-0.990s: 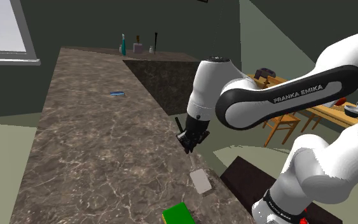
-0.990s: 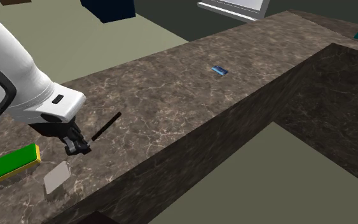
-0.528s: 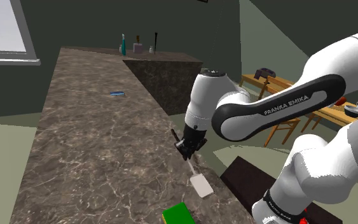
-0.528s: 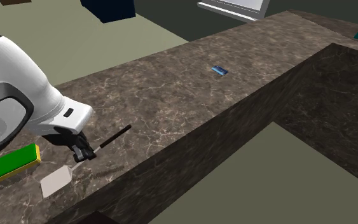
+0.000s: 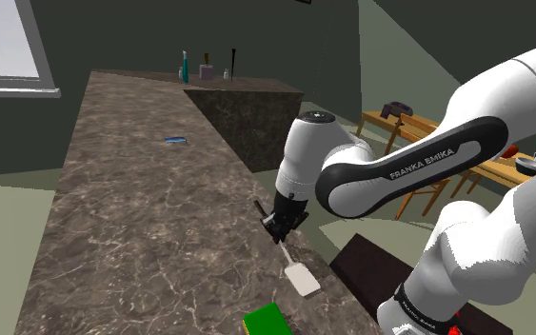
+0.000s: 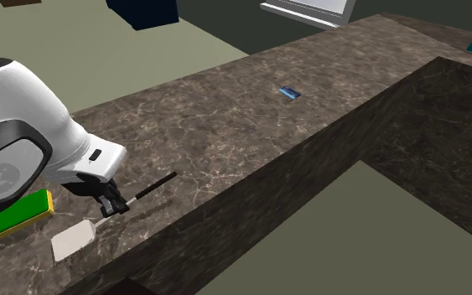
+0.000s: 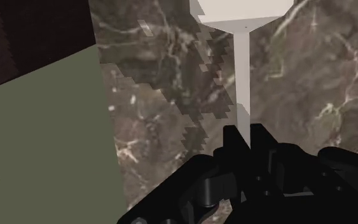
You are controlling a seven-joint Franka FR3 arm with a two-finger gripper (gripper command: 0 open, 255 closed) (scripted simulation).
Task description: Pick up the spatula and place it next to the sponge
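The words "FRANKA EMIKA" are printed in white capitals along the dark band of the white arm (image 5: pixel 426 162).

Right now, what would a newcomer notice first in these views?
The big white arm, whose black hand clasps a spatula by its shaft, pale blade low over the dark marbled counter near its edge. Beside the blade lies the green sponge; a small blue object sits alone farther along the counter.
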